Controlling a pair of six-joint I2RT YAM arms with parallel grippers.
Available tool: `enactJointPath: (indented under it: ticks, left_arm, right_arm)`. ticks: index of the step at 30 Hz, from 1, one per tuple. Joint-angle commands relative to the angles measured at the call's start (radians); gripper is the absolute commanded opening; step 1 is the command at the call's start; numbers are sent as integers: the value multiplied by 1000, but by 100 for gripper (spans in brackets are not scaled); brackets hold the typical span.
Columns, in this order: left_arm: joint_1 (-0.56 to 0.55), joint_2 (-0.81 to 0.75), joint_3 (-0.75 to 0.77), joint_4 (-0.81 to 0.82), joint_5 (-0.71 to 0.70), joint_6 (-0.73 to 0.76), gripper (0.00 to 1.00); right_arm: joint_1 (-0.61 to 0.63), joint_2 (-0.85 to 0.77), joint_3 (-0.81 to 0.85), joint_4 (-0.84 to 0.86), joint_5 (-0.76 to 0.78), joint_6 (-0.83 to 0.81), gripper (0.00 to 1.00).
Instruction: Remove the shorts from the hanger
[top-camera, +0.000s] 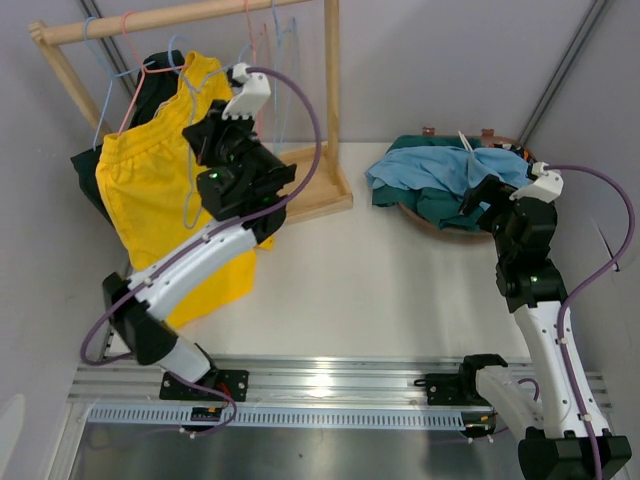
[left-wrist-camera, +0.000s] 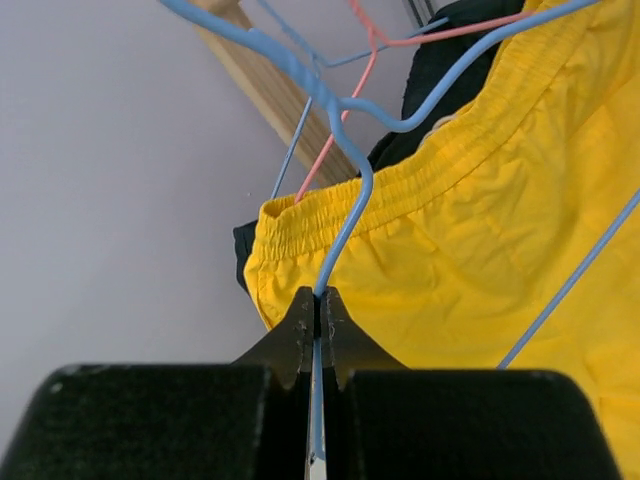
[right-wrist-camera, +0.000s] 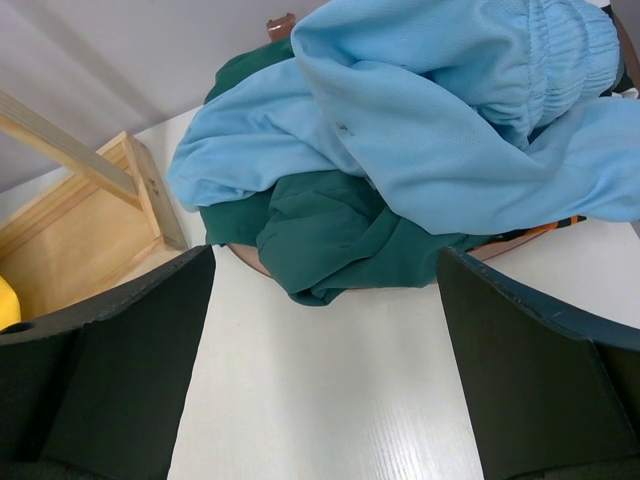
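Observation:
The bright yellow shorts (top-camera: 160, 190) hang on a pink wire hanger (left-wrist-camera: 345, 215) from the wooden rail (top-camera: 180, 18); they also show in the left wrist view (left-wrist-camera: 470, 250). Black shorts (top-camera: 150, 95) hang behind them. My left gripper (left-wrist-camera: 318, 310) is shut on a blue hanger's wire, just below the yellow waistband. The light blue shorts (right-wrist-camera: 450, 120) and teal green shorts (right-wrist-camera: 340, 235) lie heaped in a brown basket (top-camera: 440, 222) at the back right. My right gripper (right-wrist-camera: 325, 330) is open and empty over the table, just in front of that heap.
The wooden rack's post (top-camera: 331, 90) and base (top-camera: 320, 190) stand at back centre. Empty pink and blue hangers (top-camera: 268, 45) hang on the rail. A strip of orange patterned fabric (right-wrist-camera: 545, 230) shows under the blue shorts. Grey walls close in on both sides.

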Motion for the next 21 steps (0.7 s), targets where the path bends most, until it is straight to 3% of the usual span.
enactJointPath:
  ticks: [1, 2, 10, 21]
  left_arm:
    - [1, 151, 227, 465, -92, 465, 0]
    - [9, 195, 280, 551, -121, 590, 0]
    - [29, 282, 357, 553, -146, 590, 0]
    - [-55, 207, 267, 363, -146, 412, 0]
  right_arm:
    - [2, -23, -7, 30, 11, -1, 100]
    - [2, -25, -7, 32, 11, -4, 99]
    - [2, -17, -20, 47, -1, -4, 99]
    - [2, 6, -8, 56, -19, -5, 99]
